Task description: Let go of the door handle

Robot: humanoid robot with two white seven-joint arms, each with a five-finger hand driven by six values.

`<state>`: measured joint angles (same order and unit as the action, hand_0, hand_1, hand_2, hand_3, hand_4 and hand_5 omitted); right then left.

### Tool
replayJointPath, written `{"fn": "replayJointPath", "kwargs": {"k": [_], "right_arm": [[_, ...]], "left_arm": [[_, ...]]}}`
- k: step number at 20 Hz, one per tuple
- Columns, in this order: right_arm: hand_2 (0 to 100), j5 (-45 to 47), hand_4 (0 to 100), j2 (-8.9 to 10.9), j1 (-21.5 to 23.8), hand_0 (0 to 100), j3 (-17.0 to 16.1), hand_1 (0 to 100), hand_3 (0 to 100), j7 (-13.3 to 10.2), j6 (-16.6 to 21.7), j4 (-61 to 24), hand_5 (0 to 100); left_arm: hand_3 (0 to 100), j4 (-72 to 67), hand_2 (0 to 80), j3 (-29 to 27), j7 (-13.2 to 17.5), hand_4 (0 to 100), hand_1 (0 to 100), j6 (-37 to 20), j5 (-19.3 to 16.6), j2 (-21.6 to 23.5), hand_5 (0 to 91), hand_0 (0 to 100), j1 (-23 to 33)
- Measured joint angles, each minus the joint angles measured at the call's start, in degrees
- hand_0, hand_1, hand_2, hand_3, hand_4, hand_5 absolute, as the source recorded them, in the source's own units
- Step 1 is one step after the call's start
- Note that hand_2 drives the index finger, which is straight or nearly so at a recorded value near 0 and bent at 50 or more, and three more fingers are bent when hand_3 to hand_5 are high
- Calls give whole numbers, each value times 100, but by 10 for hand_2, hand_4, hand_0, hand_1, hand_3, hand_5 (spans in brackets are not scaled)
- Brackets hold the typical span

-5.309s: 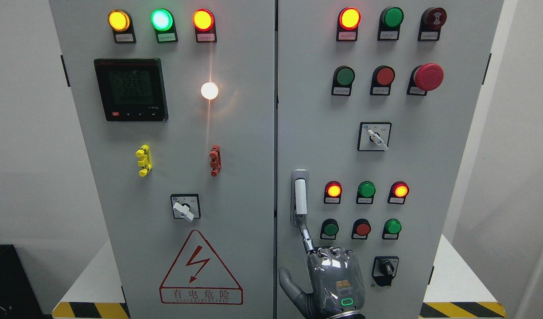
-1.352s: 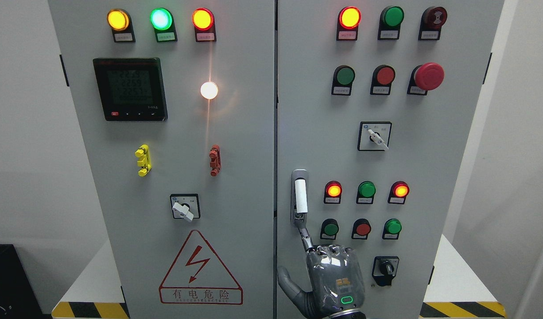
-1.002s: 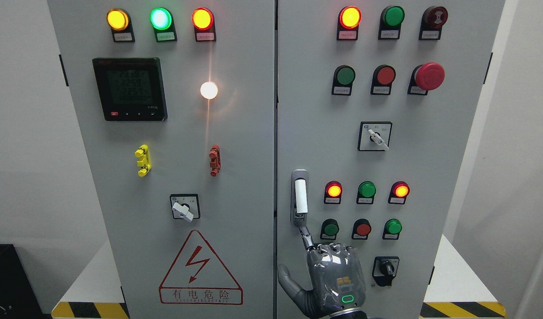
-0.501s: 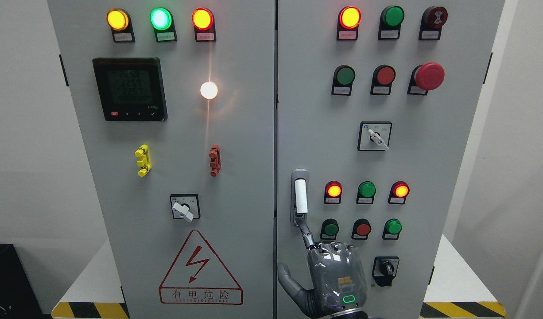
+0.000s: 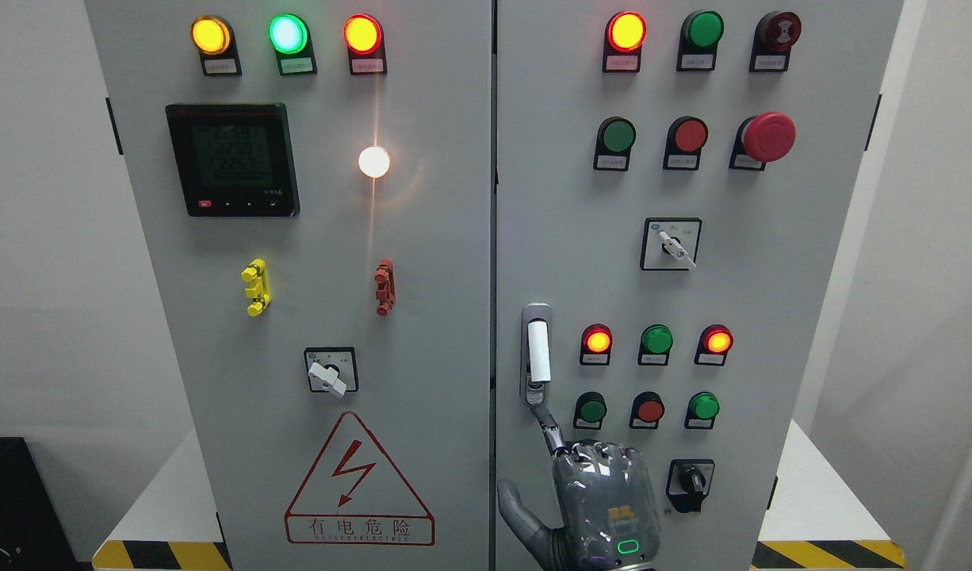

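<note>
Head view: right hand [image 5: 593,496], gripping nothing, points one finger [image 5: 549,424] just under the rigid, smooth metal door handle [image 5: 538,351]; hold its upright bar.

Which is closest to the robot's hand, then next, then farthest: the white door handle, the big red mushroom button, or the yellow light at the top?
From the right hand, head view:
1. White door handle, just above it.
2. Red mushroom button, upper right.
3. Yellow light, top left corner.

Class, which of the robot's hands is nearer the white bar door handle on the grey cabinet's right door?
Right. The right hand sits just below the white bar door handle, with its index finger pointing up at the handle's base. The left hand is out of view.
</note>
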<state>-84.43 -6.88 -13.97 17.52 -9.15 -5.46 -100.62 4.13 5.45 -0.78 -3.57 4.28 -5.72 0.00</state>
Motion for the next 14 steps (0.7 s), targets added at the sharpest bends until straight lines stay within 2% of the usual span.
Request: {"fn": "replayJointPath", "kwargs": {"k": [4, 6, 9, 14], "right_arm": [[583, 11, 979, 4, 112, 491, -7, 250, 1000, 39, 22, -154, 1000], [601, 21, 977, 6, 151, 514, -13, 240, 1000, 49, 79, -232, 993], [602, 34, 946, 7, 193, 499, -26, 208, 1000, 63, 121, -345, 955], [634, 50, 924, 8, 228, 447, -47, 176, 1000, 311, 137, -527, 929]], "left_arm": [[0, 0, 0, 0, 0, 0, 556, 0, 0, 0, 0, 120, 0], [0, 0, 0, 0, 0, 0, 556, 0, 1, 0, 0, 120, 0], [0, 0, 0, 0, 0, 0, 556, 0, 1, 0, 0, 120, 0], [0, 0, 0, 0, 0, 0, 556, 0, 1, 0, 0, 120, 0]]}}
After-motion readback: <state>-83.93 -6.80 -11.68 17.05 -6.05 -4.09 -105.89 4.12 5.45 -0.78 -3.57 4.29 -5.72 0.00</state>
